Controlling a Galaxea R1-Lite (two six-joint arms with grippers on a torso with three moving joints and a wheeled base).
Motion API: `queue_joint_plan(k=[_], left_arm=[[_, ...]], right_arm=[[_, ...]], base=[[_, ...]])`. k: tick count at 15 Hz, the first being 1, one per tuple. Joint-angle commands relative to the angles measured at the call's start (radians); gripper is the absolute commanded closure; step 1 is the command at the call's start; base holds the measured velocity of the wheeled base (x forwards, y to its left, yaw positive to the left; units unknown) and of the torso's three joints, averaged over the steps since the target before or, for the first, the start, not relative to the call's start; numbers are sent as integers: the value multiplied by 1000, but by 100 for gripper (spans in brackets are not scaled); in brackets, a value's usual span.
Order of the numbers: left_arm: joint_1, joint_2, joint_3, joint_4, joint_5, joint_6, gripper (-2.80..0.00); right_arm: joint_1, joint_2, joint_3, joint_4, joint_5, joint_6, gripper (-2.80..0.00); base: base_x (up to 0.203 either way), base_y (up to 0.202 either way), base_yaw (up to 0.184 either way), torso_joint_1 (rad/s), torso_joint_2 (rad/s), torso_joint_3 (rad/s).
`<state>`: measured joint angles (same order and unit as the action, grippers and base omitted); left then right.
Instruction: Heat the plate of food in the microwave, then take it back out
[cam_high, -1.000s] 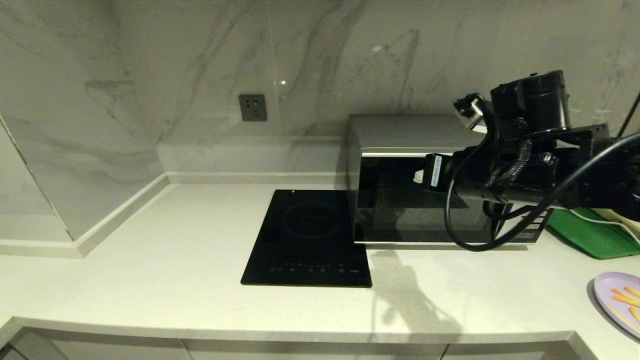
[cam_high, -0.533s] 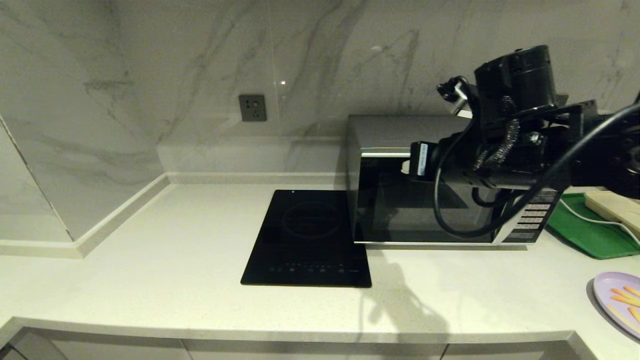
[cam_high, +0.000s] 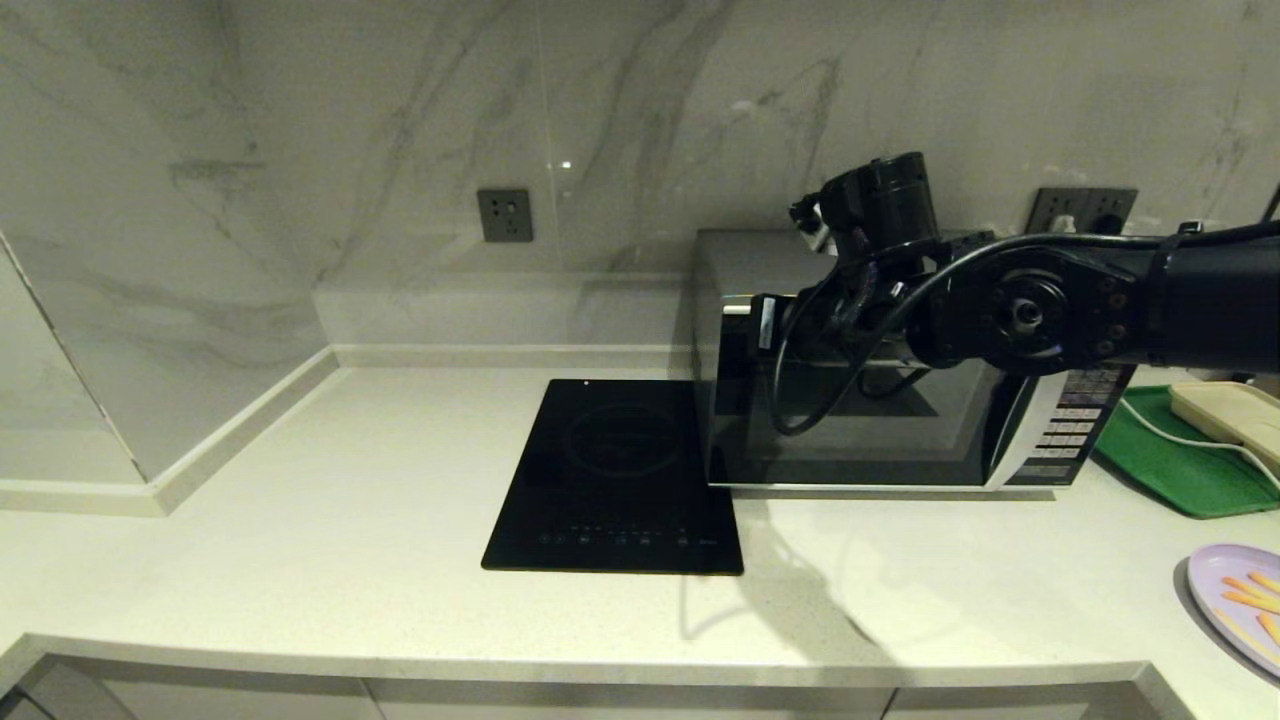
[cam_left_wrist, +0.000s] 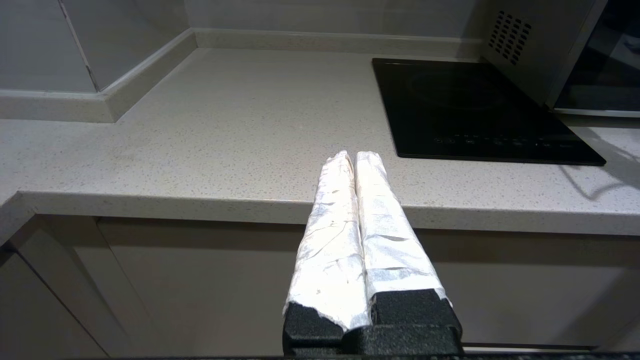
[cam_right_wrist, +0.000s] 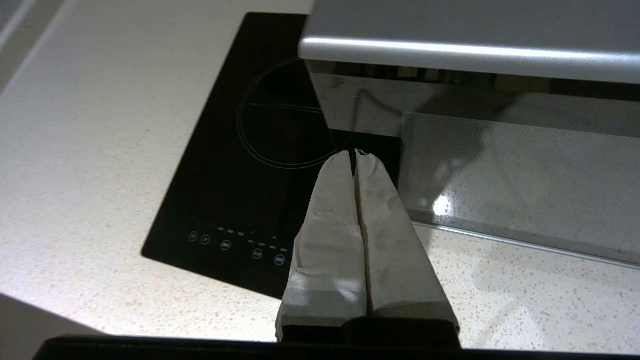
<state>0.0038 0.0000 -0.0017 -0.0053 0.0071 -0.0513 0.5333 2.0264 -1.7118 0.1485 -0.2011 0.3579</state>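
Right end effector at the top left corner of the microwave door; plate of food waits on the tabletop.

The right end effector (cam_right_wrist: 355, 152) has its two wrapped fingers pressed together with nothing between them, and its tips are at the upper left corner of the microwave (cam_high: 860, 440), close to the door edge. The microwave door looks closed in the head view. The black induction hob (cam_high: 615, 480) lies just beside the microwave on its left. The plate of food (cam_high: 1235, 590) rests on the tabletop (cam_high: 300, 560) at the far right, well apart from the microwave, near the green tray (cam_high: 1170, 465). The left end effector (cam_left_wrist: 354, 160) is also closed and empty, low in front of the tabletop edge.
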Motion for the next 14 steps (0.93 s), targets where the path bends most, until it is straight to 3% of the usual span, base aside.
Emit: queue_joint_plan(k=[1, 14], left_arm=[[1, 0, 0, -1, 1, -1, 0], [1, -2, 0, -1, 1, -1, 0]], right_arm=[[-20, 40, -9, -2, -1, 1, 0], [-52, 167, -189, -33, -13, 6, 0]], base=[[0, 0, 0, 0, 0, 0], [0, 0, 0, 0, 0, 0]])
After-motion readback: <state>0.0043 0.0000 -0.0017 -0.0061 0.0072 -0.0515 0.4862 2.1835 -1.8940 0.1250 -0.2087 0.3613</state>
